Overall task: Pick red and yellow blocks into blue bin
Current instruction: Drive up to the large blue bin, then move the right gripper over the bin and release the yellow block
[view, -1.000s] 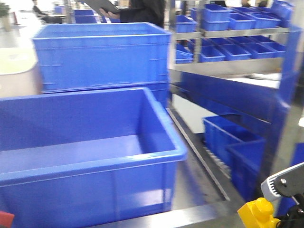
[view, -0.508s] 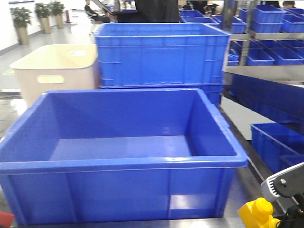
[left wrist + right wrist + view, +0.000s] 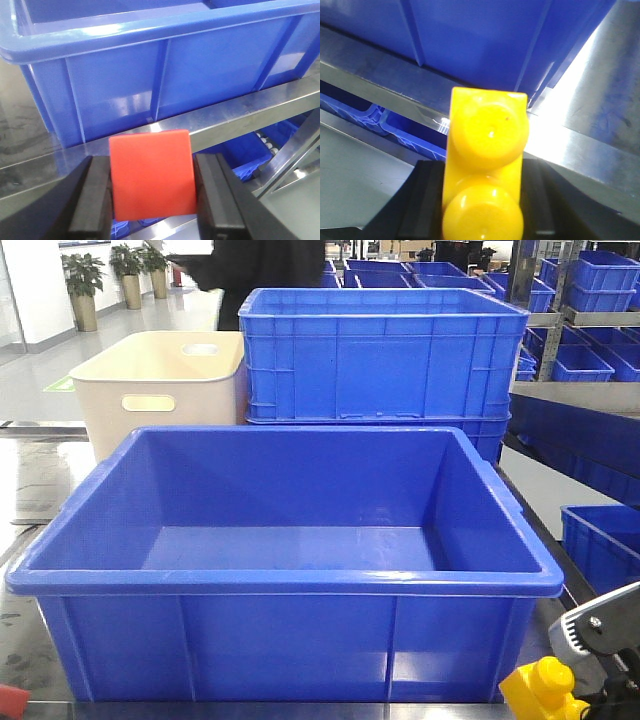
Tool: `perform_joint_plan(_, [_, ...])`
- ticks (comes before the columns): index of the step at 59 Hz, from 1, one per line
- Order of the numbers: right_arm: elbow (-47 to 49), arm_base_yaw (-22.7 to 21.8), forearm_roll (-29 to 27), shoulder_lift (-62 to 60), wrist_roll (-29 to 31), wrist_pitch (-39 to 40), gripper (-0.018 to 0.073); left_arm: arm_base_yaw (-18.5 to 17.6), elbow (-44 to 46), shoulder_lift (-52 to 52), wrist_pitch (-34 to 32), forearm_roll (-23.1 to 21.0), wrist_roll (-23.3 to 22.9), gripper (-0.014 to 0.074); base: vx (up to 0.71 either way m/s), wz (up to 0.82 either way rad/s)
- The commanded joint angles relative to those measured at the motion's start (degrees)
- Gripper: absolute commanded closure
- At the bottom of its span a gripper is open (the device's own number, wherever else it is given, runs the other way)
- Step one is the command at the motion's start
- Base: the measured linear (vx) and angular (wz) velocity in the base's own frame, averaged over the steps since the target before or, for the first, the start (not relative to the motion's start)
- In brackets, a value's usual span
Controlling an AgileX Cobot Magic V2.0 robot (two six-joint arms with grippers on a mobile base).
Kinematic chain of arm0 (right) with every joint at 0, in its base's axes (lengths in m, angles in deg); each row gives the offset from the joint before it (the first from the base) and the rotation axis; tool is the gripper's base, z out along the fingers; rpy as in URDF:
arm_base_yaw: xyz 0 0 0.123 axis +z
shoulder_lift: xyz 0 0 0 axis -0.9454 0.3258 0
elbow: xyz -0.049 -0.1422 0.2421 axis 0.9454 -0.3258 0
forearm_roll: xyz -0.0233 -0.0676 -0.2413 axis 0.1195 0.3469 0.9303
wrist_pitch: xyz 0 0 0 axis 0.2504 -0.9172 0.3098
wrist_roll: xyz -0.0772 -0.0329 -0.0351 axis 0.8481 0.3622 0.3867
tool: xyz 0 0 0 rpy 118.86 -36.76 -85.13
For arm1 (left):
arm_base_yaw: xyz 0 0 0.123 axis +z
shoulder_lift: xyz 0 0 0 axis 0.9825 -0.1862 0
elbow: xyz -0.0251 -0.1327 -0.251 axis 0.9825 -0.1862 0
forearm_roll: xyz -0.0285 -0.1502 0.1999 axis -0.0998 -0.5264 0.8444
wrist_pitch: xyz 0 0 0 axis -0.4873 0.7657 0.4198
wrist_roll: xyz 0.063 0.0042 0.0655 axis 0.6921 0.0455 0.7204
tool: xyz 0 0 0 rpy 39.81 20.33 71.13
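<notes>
While your left gripper (image 3: 152,200) squeezes the red block (image 3: 150,170) and your right gripper (image 3: 482,200) the yellow block (image 3: 487,132), lift both over the blue bin (image 3: 290,585), clearing its near rim.

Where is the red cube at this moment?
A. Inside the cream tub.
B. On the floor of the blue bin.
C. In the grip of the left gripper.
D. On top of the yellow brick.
C: in the left wrist view the left gripper is shut on the red cube, in front of the outer wall of the blue bin.
</notes>
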Motion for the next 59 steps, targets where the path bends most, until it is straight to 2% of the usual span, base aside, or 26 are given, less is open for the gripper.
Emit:
perform_joint_plan(1, [1.83,-0.04,0.55,-0.76,0.28,3.51,0.0331,-0.35,1.56,0.17,-3.94,-1.49,-0.11,0.0352,0.0,-0.01])
perform_joint_plan(22, [1.83,-0.04,0.55,-0.76,0.28,6.84,0.0331,-0.35,1.56,0.17,-3.99,-1.49,-0.11,0.0353,0.02,-0.09])
perform_joint_plan(38, [2.73,-0.04,-0.44,-0.83,0.28,5.54,0.0331,-0.35,1.56,0.17,-3.99,-1.49,-0.11,0.0352,0.0,-0.01])
perform_joint_plan(46, [9.62,-0.04,-0.67,-1.11,0.75,-0.67,0.0331,-0.35,1.56,0.17,-3.99,-1.49,-0.11,0.0352,0.0,0.0])
perform_joint_plan(52, [16.35,-0.04,-1.03,-0.22,0.99,-1.84,0.0331,-0.35,1.56,0.17,-3.94,-1.49,-0.11,0.0352,0.0,0.0])
perform_joint_plan(59, [25.27,-0.04,-2.82,4.37,4.62,-3.35,0.0331,-0.35,1.56,0.17,-3.95,-1.49,-0.11,0.0353,0.0,0.0])
